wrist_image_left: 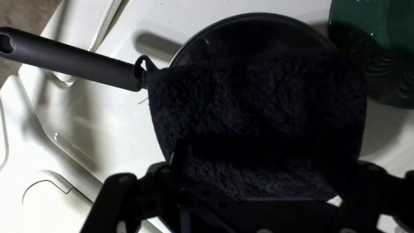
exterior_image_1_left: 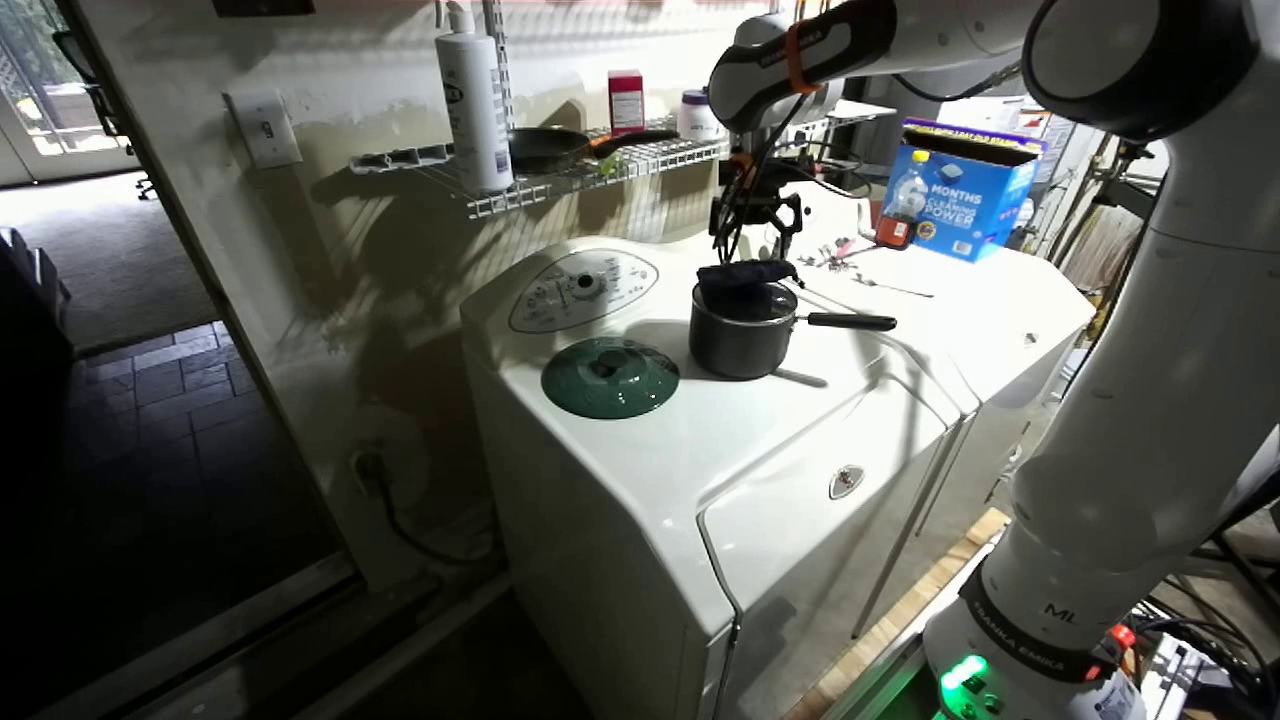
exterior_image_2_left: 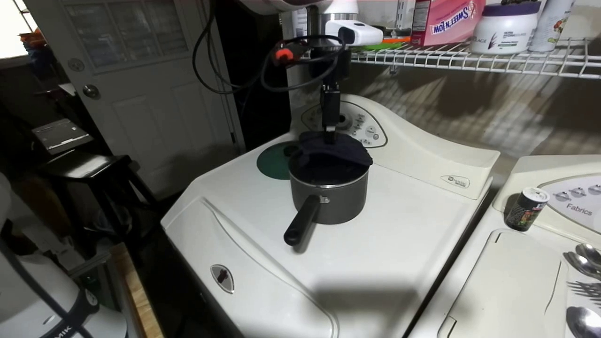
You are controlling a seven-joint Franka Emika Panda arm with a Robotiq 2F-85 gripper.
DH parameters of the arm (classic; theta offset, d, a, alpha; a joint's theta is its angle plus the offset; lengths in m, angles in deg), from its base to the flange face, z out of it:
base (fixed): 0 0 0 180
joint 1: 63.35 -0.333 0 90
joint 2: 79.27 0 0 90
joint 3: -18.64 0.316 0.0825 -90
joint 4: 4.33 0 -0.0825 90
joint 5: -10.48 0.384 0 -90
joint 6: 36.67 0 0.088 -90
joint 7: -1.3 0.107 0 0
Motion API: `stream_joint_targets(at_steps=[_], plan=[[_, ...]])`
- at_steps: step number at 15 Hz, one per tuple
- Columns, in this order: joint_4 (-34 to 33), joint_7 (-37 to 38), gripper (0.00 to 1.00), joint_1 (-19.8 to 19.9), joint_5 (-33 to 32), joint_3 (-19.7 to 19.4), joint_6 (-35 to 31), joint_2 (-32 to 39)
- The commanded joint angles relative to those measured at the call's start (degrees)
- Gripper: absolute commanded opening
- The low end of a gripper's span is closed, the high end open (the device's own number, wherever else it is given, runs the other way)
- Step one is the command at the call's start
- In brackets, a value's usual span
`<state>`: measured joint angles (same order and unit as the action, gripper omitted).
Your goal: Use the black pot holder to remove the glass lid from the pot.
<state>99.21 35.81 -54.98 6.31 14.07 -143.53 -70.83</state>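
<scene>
Tool (exterior_image_1_left: 755,248), jaws apart, over pot holder (wrist_image_left: 258,94) on pot (exterior_image_1_left: 740,345).

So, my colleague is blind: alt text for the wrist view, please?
A shaggy black fabric pot holder hides most of a round, dark metal pot, its long black handle pointing left. The open black pincer spans the bottom; a glossy dark green disc shows upper right.

Black pot holder (wrist_image_left: 258,97) is showing rough, matt cloth. Pot (exterior_image_2_left: 338,204) is presenting smooth, dull metal; its handle (exterior_image_2_left: 303,220) is looking like matt plastic. Green disc (exterior_image_1_left: 610,397) is reflecting glossily. White appliance top (exterior_image_2_left: 394,230) is shining, smooth.
</scene>
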Motion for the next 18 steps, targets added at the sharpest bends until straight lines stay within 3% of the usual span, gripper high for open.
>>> stream_joint_targets(at_steps=[1,7,14,16,18], plan=[[-5.44,0.61,1.00,-1.58,-0.97,-1.62,5.61,4.36],[-7.21,-0.01,1.00,-1.85,-0.26,-2.64,8.17,7.30],[-4.44,-0.07,0.99,-1.72,1.27,-2.88,5.62,6.16],[-3.55,-0.20,0.74,-1.60,1.78,-2.96,4.76,5.70],[-3.04,-0.05,0.66,-1.56,2.35,-3.05,3.96,5.52]])
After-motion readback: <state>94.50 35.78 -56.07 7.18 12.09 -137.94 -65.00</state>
